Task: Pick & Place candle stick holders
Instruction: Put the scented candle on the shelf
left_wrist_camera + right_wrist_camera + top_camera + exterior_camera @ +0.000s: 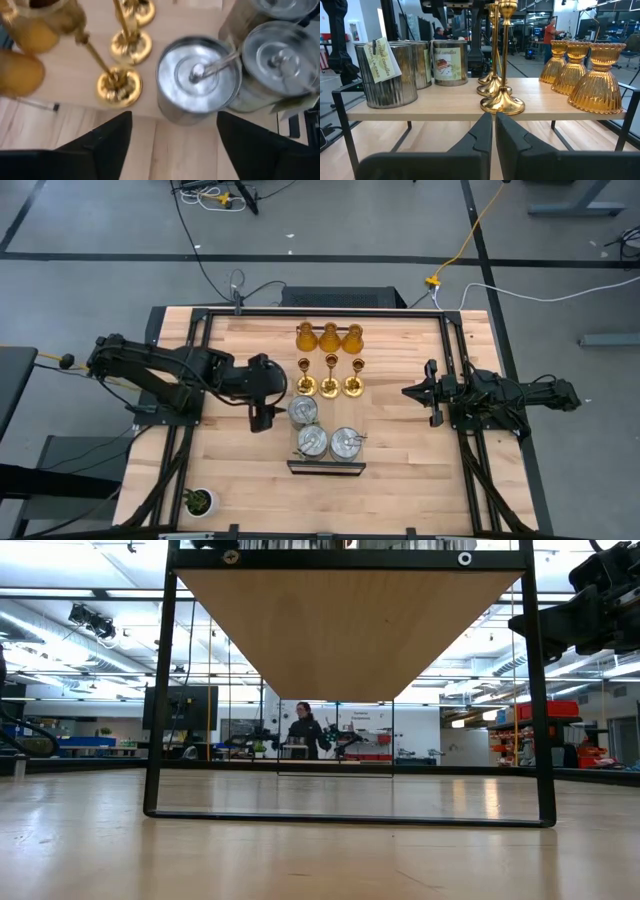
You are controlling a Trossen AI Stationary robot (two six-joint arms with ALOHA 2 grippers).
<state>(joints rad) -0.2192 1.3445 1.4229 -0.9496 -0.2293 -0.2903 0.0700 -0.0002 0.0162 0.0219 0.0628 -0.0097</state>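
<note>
Three amber holders, three gold stemmed holders, three silver tins, and one potted plant.

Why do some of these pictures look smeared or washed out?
Left wrist view: the amber holders at the edge are blurred, and the silver tin lid throws bright glare. Low view: ceiling lights wash out the room behind the black frame. Right wrist view: sharp on the gold holder, softer on the people behind. High view: even light, faint shadows.
</note>
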